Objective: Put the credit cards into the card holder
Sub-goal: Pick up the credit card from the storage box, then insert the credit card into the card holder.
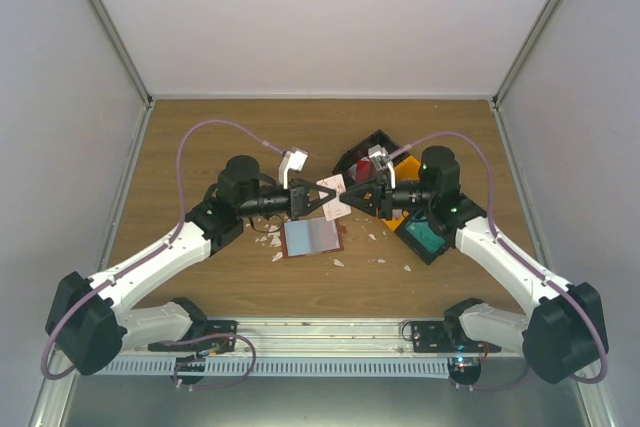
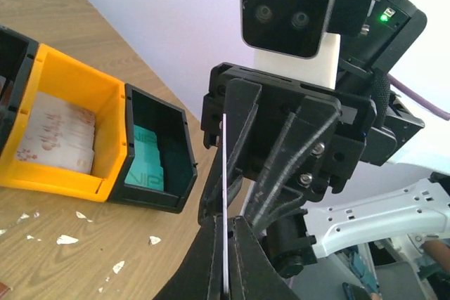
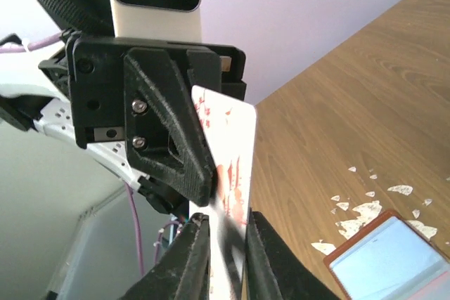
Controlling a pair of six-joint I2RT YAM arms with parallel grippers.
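Note:
A red-and-white credit card [image 1: 333,194] hangs in the air between the two grippers, above the open card holder [image 1: 312,237]. My left gripper [image 1: 322,197] is shut on the card, which shows edge-on [image 2: 225,173] between its fingers [image 2: 211,265]. My right gripper [image 1: 346,197] faces it, its jaws open on either side of the same card [image 3: 235,145]; the gripper [image 3: 221,258] shows a gap beside the card. The card holder's pale blue inside shows in the right wrist view [image 3: 394,258]. A pale card [image 2: 56,131] lies in the orange bin and a teal card [image 2: 148,166] in a black bin.
Three bins stand in a row at the right: black with a red card [image 1: 362,163], orange [image 1: 400,215], and black with the teal card [image 1: 428,237]. Small white scraps [image 1: 270,239] lie around the card holder. Grey walls enclose the table on three sides.

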